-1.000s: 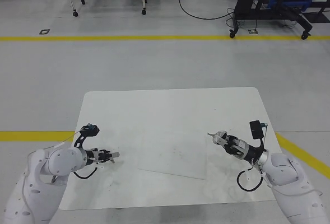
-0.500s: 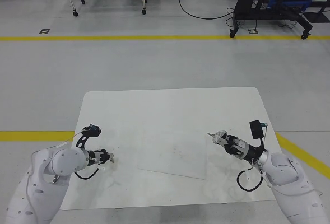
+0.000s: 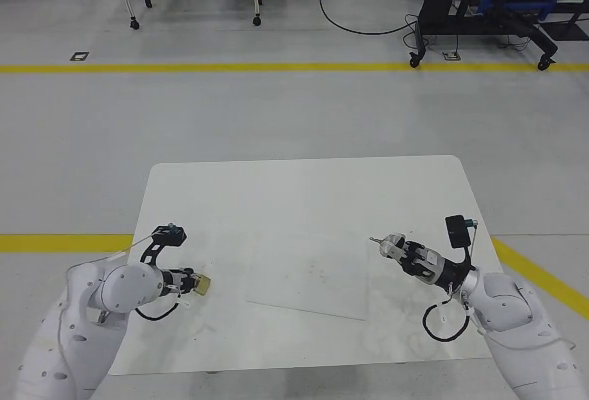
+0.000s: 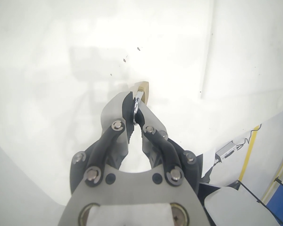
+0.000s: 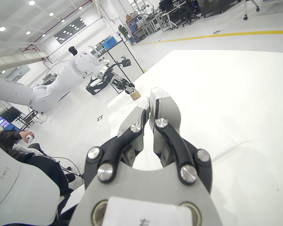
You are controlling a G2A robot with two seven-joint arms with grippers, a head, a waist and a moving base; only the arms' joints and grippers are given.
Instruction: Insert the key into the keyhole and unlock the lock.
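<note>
Top view, left arm: the left arm (image 3: 124, 287) lies over the near left part of the desk (image 3: 304, 195), its forearm pointing right. The left jaws are clamped on the lock (image 3: 203, 285), which sits just right of them.
Top view, right arm: the right arm (image 3: 494, 300) comes in from the near right, its wrist pointing left and far. The right jaws are pinched together on the key (image 3: 374, 240), whose thin tip sticks out leftward, well apart from the lock.
Top view, change: the left wrist has turned since a second ago, so the lock's brass body now shows from above. The right arm has not moved.
Left wrist view, grip: the left jaws are nearly closed on the silver shackle (image 4: 136, 102), and the brass body sits beyond the tips.
Right wrist view, grip: the right jaws are pressed together, and the key between them is too slim to make out.
Right wrist view, lock: it hangs by its shackle from the left jaws. Whether it touches the desk cannot be told.
</note>
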